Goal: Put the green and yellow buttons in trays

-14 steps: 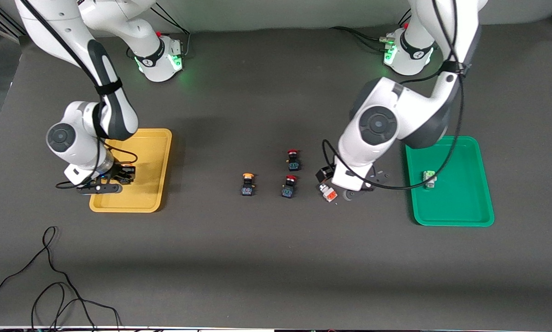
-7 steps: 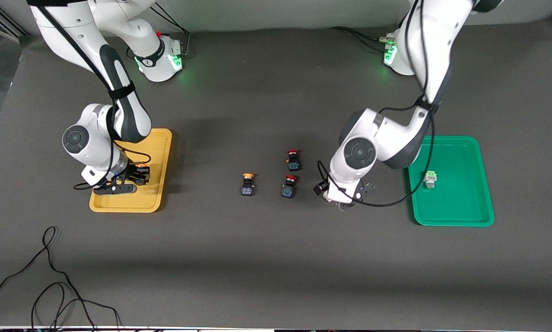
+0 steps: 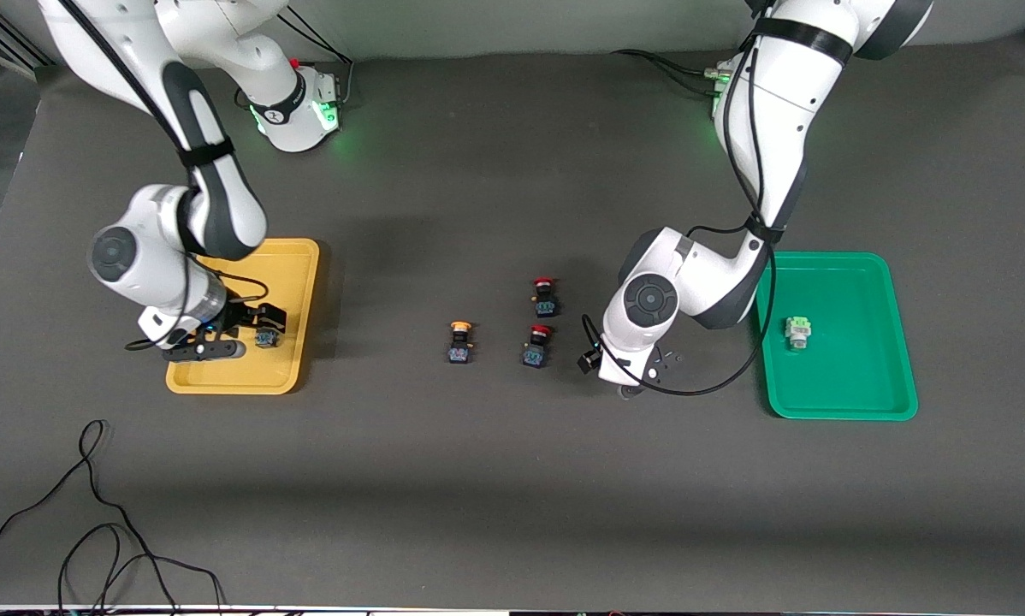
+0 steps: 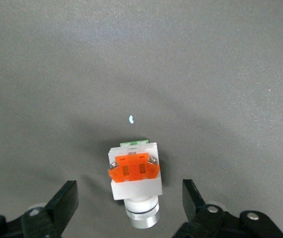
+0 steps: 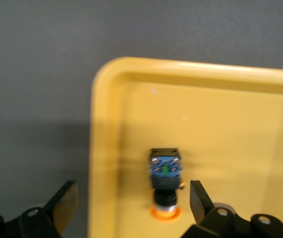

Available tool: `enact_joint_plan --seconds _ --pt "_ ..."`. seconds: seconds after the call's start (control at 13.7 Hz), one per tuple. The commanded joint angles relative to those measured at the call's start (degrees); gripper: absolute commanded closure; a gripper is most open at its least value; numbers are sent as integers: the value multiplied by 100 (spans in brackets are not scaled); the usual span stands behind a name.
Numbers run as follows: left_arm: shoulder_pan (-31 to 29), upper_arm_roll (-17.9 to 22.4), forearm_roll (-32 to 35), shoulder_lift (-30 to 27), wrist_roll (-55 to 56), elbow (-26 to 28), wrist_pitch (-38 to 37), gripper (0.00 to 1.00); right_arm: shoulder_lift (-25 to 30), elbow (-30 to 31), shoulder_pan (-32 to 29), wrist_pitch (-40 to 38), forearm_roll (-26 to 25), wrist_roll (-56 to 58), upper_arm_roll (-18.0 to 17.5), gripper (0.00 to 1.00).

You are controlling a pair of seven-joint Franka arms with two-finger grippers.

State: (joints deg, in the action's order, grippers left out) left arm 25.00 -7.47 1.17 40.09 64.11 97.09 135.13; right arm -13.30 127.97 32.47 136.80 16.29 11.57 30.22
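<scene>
Front view: left arm's end effector (image 3: 631,387) is low over the dark grey worktop (image 3: 495,479), between the two small red-capped black push-buttons (image 3: 540,321) and the shallow green plastic tray (image 3: 835,406). Its wrist hides the white-grey blocky button w/ orange face, so the target can't be seen here. One white-grey button w/ green face (image 3: 797,331) already lies in the green tray. A yellow-orange-capped black button (image 3: 460,341) sits loose mid-worktop, on the right-arm side of the red ones. Right arm's end effector (image 3: 222,329) is over the shallow yellow plastic tray (image 3: 294,257), a second yellow-capped button (image 3: 263,337) in the tray by it.

Left wrist view: the blocky button (image 4: 134,179) lies on the worktop, centred between the two dark fingers (image 4: 66,201), spread wide w/ clear gaps each side, not touching. Long axis runs along the approach line, crosswise to the closing direction, round silver end toward the wrist. So closing should pinch its flat white sides; prob. a short drop is all that's left.

Right wrist view: fingers (image 5: 67,198) wide apart, holding nothing. Yellow-capped button (image 5: 165,181) rests on the yellow tray floor (image 5: 230,129) near a corner, cap toward the wrist. Looks released. Left arm is clearly the one placed for the blocky button.
</scene>
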Motion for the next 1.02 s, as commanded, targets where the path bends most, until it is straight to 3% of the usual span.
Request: enact_joint_plan --seconds 0.0,0.07,0.22,0.44,0.58,0.73,0.95 --pt "84 79 103 25 198 -32 66 61 258 -988 101 -1492 138 -616 10 0" --pt "75 79 103 34 198 -41 66 73 197 -1411 224 -1881 129 -1003 10 0" --pt "58 97 111 25 198 -50 48 87 -5 -2062 557 -2288 129 -1785 1 0" --pt "5 202 138 -62 102 -400 -275 88 -653 -2801 1181 -2386 138 -2998 1 0" --pt "-196 176 112 -421 -371 -655 -1081 89 -1364 -3564 1428 -2377 199 -3598 -68 1" --pt "-399 141 -11 -904 -827 -718 -1812 90 -2033 -4225 1447 -2351 785 -3662 -244 1" --pt "-697 149 -459 -1669 -2144 -700 -2892 97 -2562 -4325 1569 -1931 1070 -3670 -437 0"
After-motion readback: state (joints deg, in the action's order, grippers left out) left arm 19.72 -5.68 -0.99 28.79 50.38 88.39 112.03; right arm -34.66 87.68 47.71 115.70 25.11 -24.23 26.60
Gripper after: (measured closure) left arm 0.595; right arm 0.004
